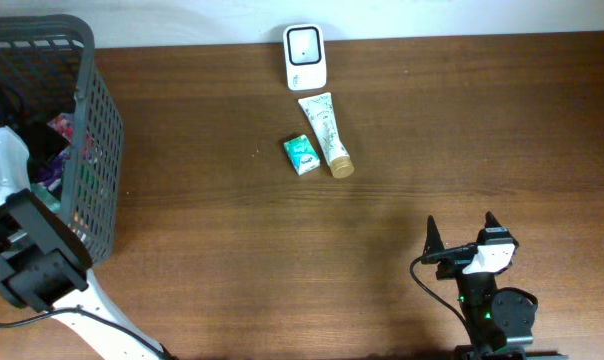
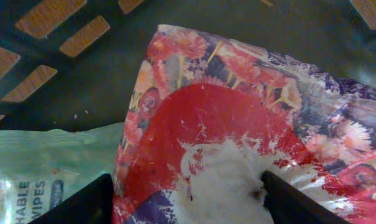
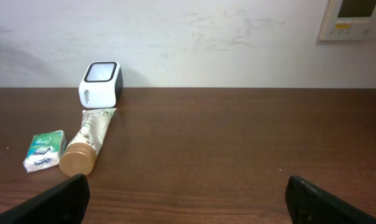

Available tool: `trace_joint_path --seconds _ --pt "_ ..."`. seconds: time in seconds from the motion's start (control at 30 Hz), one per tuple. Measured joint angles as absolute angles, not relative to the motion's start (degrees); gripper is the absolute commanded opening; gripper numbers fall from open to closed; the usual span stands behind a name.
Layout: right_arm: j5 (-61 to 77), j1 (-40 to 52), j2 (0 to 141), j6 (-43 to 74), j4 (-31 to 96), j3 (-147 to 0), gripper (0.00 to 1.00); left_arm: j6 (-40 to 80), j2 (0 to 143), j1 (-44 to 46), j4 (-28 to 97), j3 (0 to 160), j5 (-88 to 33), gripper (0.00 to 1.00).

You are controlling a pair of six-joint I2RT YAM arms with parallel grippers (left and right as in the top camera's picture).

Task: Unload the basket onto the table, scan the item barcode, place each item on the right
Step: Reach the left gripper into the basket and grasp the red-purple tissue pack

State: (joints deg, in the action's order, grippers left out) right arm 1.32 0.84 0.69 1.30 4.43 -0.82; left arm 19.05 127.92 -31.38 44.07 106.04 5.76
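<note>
Red, glossy, flower-printed packet [image 2: 238, 118] sits between fingers of left gripper [image 2: 187, 180].

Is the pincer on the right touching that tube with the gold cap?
Apart. The overhead view shows a wide stretch of bare table between the right pincer and the tube.

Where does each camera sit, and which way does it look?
Overhead: above the table, looking straight down; left arm, right arm show.
Left wrist: inside the basket, looking down at a floral packet; left gripper fingers below.
Right wrist: low over the table, facing the wall; right gripper fingers in bottom corners.
Shared: overhead and right wrist both show scanner, tube, green packet.
</note>
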Motion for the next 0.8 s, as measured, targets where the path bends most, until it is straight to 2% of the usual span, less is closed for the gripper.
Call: trace_joint_path --seconds 0.03,0.07,0.1,0.13,0.3,0.47,0.8 --pt "1.3 0.8 0.7 1.3 4.4 -0.8 0.99 19.0 127.8 -31.4 43.6 105.6 5.8 0.44" --pt "1.3 0.8 0.7 1.3 4.4 -0.8 0.99 19.1 127.7 -31.4 43.3 105.1 5.8 0.22" --pt "1.3 0.8 0.7 1.3 4.4 -0.8 0.99 19.2 127.7 -31.4 43.2 104.9 5.7 0.07" --pt "1.3 0.8 0.7 1.3 4.4 -0.8 0.99 19.2 127.5 -31.4 43.1 104.6 5.8 0.00" --pt "1.3 0.8 0.7 1.3 4.4 -0.8 0.99 19.0 126.6 -31.5 44.0 104.6 5.0 0.00" --pt "1.3 0.8 0.7 1.3 4.4 -0.8 0.99 19.0 121.8 -31.6 45.8 104.6 -1.1 0.00" --pt "1.3 0.8 0.7 1.3 4.4 -0.8 0.99 27.0 88.7 -31.6 42.1 107.9 -7.5 0.00"
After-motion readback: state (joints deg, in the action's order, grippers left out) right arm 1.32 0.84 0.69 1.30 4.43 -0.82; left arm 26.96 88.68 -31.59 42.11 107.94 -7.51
